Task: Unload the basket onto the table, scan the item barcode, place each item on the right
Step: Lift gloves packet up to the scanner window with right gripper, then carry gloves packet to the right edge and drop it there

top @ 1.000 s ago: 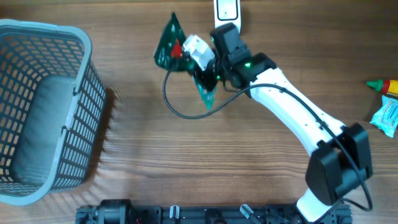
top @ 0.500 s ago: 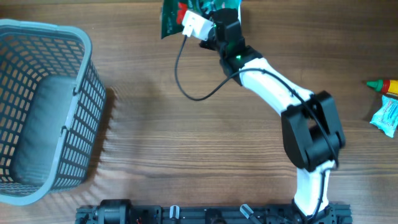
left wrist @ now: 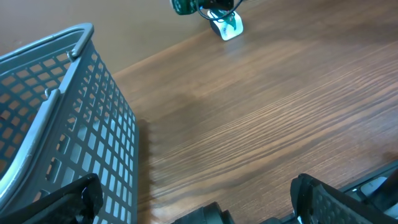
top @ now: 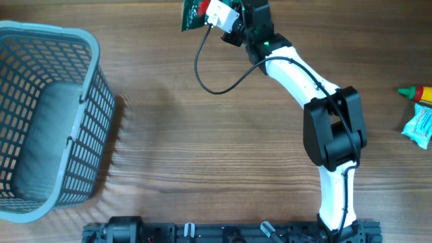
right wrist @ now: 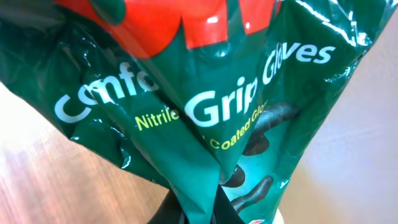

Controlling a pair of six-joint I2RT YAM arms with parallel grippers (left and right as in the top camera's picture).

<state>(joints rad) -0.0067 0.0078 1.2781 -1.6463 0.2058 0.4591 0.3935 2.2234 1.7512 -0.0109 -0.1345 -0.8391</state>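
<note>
1. The right fingers (right wrist: 199,214) are clenched on the lower edge of a green glove packet (right wrist: 205,112). It rises from between them and fills the wrist view. We read "Grip Gloves" and "Nitrile Coated" on its glossy face, under a red patch.
2. From overhead we see the packet just beyond those fingers at the far edge of the tabletop (top: 202,169), raised above the wood and partly cut off by the frame.
3. The left fingers (left wrist: 199,202) are released and spread wide, grasping nothing, high over the near edge, with only bare wood grain ahead of the gap.
4. A grey plastic basket (left wrist: 62,124) stands just beside the left-hand finger of that pair, its lattice wall close against it.
5. Far ahead of the left fingers a white scanner (left wrist: 227,28) sits on the tabletop, right under the right fingers and their packet. We cannot tell whether packet and scanner touch.
6. A black cable (top: 209,74) loops from the right wrist, swinging out beside the right fingers and back to the arm.
7. Well apart from both pairs of fingers, off to the right arm's outer side, a yellow bottle (top: 415,93) with a red and green tip lies near a pale blue packet (top: 420,127).
</note>
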